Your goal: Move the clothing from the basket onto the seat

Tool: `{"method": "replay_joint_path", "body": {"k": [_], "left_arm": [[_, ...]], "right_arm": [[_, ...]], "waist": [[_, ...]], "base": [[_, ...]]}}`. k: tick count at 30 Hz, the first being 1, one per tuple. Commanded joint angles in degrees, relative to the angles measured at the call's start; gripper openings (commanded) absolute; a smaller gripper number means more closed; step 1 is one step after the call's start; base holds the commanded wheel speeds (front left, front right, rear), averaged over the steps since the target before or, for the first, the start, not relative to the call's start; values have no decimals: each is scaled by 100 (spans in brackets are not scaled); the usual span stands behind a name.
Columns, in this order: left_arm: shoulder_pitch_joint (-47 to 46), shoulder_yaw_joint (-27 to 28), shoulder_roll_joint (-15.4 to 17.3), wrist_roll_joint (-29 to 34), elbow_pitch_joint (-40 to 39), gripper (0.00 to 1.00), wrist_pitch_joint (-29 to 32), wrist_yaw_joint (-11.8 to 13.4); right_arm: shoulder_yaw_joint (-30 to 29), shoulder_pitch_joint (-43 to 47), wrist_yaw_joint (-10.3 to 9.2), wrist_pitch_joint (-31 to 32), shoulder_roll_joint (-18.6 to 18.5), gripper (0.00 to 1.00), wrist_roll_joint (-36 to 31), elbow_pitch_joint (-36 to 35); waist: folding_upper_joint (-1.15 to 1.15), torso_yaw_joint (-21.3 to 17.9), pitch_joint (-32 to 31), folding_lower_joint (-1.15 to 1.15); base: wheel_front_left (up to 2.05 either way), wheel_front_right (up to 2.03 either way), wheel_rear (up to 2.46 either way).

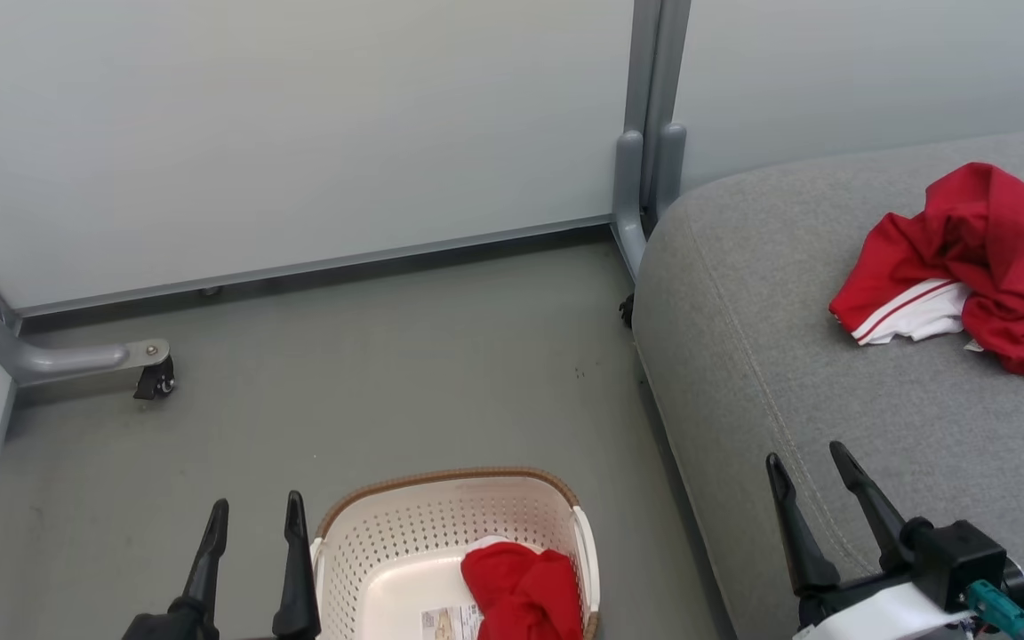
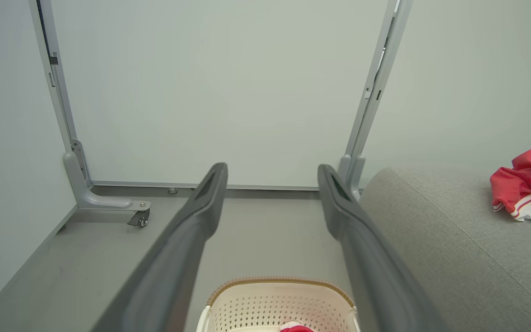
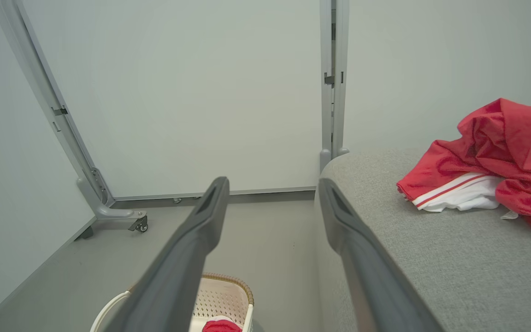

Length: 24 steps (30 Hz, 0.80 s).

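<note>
One red garment point(image 1: 525, 591) lies bunched in the right half of the cream perforated basket point(image 1: 405, 533) on the floor; a paper label shows on the basket floor. A second red and white garment point(image 1: 965, 267) lies crumpled on the grey seat point(image 1: 788, 338) at the right, also seen as the garment point(image 3: 482, 166) in the right wrist view and the garment point(image 2: 530, 189) in the left wrist view. My left gripper point(image 1: 256, 520) stands open just left of the basket, empty. My right gripper point(image 1: 810, 462) is open above the seat's front edge, empty, well short of the garment there.
Pale partition panels close the back and left. Their grey metal feet with small castors point(image 1: 155, 378) stand on the grey floor at the left, and a grey post point(image 1: 645, 178) rises beside the seat's far corner. Open floor lies between the basket and the panels.
</note>
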Motion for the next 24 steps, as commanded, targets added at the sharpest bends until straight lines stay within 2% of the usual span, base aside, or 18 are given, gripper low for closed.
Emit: {"method": "replay_joint_path", "body": {"k": [1, 7, 24], "left_arm": [[130, -26, 12, 16, 17, 100, -2, 41], [210, -90, 11, 33, 87, 100, -2, 114], [42, -107, 11, 181, 241, 100, -2, 123]], "right_arm": [[-1, 125, -4, -17, 16, 100, -84, -33], [93, 299, -4, -17, 72, 100, -151, -53], [12, 156, -4, -17, 120, 100, -203, -141]], "waist": [[0, 50, -114, 1], [0, 43, -122, 1], [0, 99, -20, 1]], "base": [[0, 0, 0], [0, 0, 0], [0, 0, 0]]}}
